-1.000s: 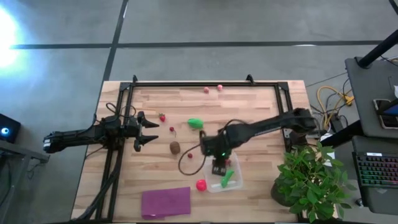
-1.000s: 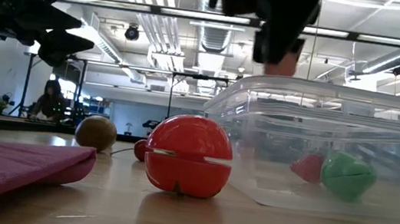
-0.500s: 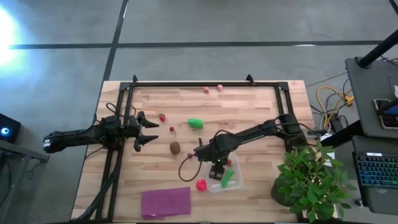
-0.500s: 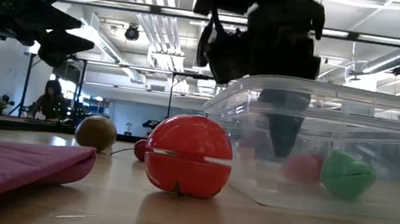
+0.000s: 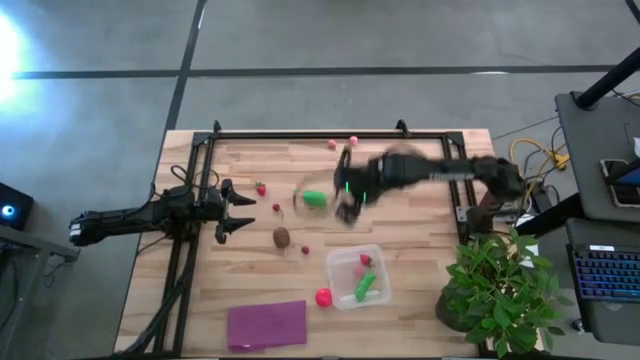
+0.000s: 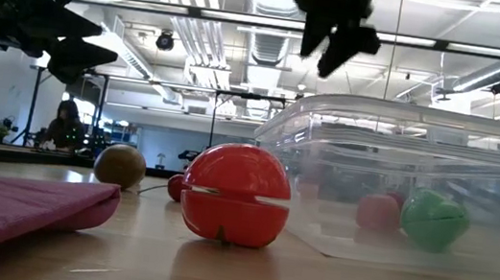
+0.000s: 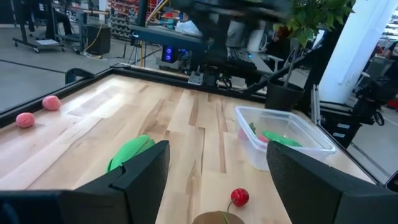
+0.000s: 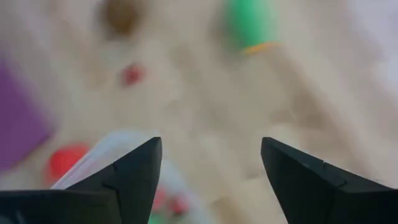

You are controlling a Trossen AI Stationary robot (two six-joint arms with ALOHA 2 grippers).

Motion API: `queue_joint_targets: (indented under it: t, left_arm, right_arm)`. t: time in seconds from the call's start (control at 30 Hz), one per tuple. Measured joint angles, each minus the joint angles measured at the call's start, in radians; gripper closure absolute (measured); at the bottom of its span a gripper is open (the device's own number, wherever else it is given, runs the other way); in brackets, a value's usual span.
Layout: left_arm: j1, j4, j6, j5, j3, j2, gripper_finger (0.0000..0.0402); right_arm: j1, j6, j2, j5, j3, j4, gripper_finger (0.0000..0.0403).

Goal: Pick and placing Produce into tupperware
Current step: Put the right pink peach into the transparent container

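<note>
Right gripper (image 5: 347,207) raised above the table, empty, fingers spread apart.
The tupperware (image 5: 340,265) holds a green piece (image 5: 365,287) and a red berry (image 5: 366,260); left gripper (image 5: 240,211) waits, fingers apart.

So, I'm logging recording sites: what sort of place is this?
Probably a robotics lab or workshop: exposed ceiling ducts and strip lights overhead, a concrete floor, and a desk with a backlit keyboard beside the wooden table.
</note>
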Motion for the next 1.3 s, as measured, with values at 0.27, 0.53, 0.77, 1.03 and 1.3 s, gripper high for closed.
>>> queue_joint_targets:
  t: [0.27,0.53,0.77,1.03,1.3]
  left_arm:
    - [0.000,-0.001,0.000,0.000,0.000,0.000,0.0146]
    - [0.000,-0.001,0.000,0.000,0.000,0.004,0.0146]
    - [0.000,0.000,0.000,0.000,0.000,0.007,0.0146]
    - [0.000,0.000,0.000,0.000,0.000,0.006,0.0146]
    - [0.000,0.000,0.000,0.000,0.000,0.006,0.0146]
  right_arm:
    - [-0.425,-0.075,0.035,0.115,0.000,0.002,0.0145]
    - [-0.682,-0.116,0.171,-0.175,-0.002,0.144,0.0145]
    - [-0.707,-0.139,0.336,-0.199,0.056,0.224,0.0157]
    - [-0.707,-0.147,0.489,-0.153,0.227,0.196,0.0191]
    - [-0.705,-0.129,0.623,-0.111,0.429,0.048,0.0201]
